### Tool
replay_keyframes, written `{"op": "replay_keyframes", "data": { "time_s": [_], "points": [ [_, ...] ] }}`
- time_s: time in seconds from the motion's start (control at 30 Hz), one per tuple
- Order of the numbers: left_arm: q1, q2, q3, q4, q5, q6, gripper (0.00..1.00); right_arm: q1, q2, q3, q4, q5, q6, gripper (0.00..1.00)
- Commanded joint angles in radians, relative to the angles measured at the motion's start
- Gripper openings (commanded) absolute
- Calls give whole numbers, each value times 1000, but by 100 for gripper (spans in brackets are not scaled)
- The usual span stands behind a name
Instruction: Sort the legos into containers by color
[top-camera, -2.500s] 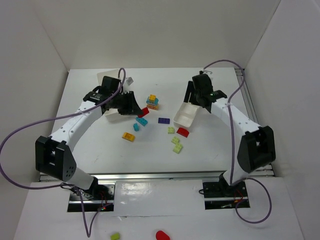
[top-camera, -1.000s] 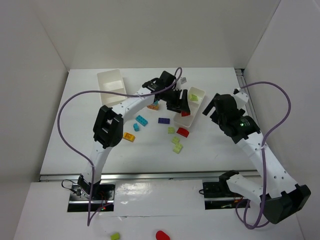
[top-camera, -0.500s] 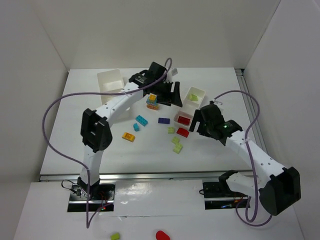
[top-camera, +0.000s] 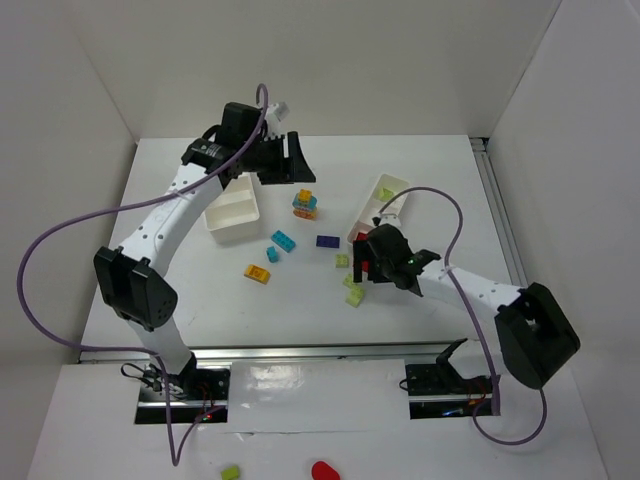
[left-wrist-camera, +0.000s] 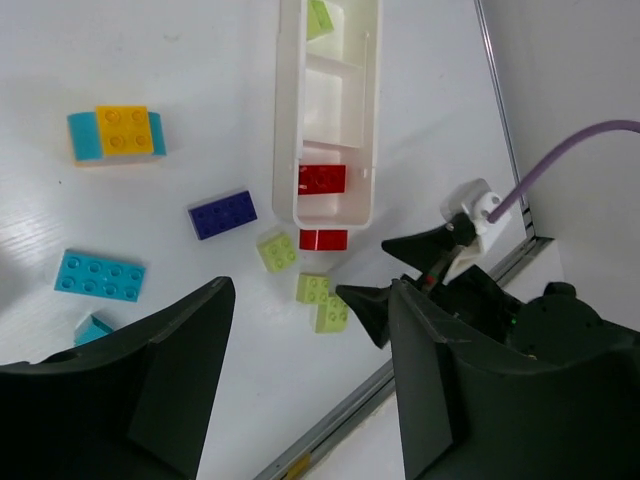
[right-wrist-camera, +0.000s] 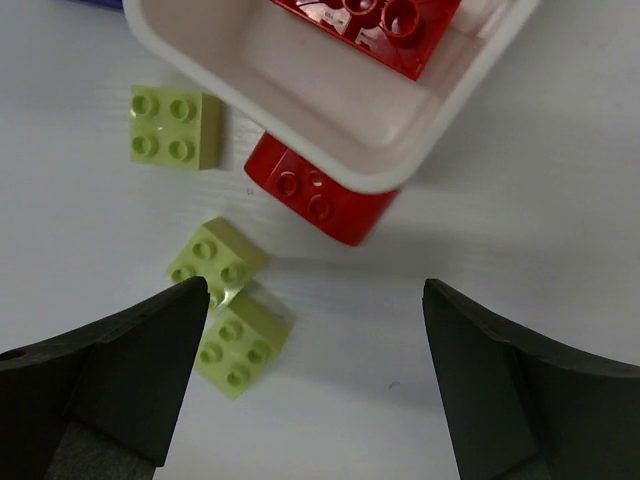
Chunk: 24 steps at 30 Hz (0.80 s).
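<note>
My left gripper (top-camera: 285, 160) hangs open and empty high over the table's back left, beside the small white box (top-camera: 232, 210). The long divided tray (top-camera: 378, 208) holds a red brick (left-wrist-camera: 322, 180) and a lime brick (left-wrist-camera: 320, 15). My right gripper (right-wrist-camera: 312, 290) is open and low at the tray's near end. A loose red brick (right-wrist-camera: 320, 195) lies just ahead of its fingers. Lime bricks (right-wrist-camera: 215, 260) (right-wrist-camera: 240, 340) sit by its left finger. An orange-on-cyan stack (top-camera: 305, 203), cyan bricks (top-camera: 283, 240), a purple brick (top-camera: 327, 241) and an orange brick (top-camera: 258, 273) lie mid-table.
White walls close in the table on three sides. A metal rail (top-camera: 300, 352) runs along the near edge by the arm bases. A third lime brick (right-wrist-camera: 175, 125) lies left of the tray's end. The left arm's purple cable (top-camera: 60, 250) loops out to the left.
My left arm has swung from the tray back to the left, its jaws narrowing a little. My right gripper has come left and down to the tray's near end. The small box has not moved.
</note>
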<state>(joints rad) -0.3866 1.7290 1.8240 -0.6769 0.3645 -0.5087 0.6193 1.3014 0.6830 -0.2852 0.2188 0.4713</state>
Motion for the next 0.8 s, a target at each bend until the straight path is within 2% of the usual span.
{"op": "replay_keyframes", "data": {
  "time_s": [0.0, 0.2, 0.47, 0.77],
  "points": [
    [8, 10, -3, 14, 60, -24, 72, 3, 90, 10, 148, 14, -105, 95],
    [18, 0, -23, 14, 71, -24, 71, 3, 200, 47, 239, 14, -161, 99],
    [18, -19, -12, -16, 71, -24, 70, -42, 271, 67, 276, 50, -203, 99],
    [18, -9, -12, -16, 71, -24, 70, -73, 202, 4, 307, -220, -123, 95]
  ]
}}
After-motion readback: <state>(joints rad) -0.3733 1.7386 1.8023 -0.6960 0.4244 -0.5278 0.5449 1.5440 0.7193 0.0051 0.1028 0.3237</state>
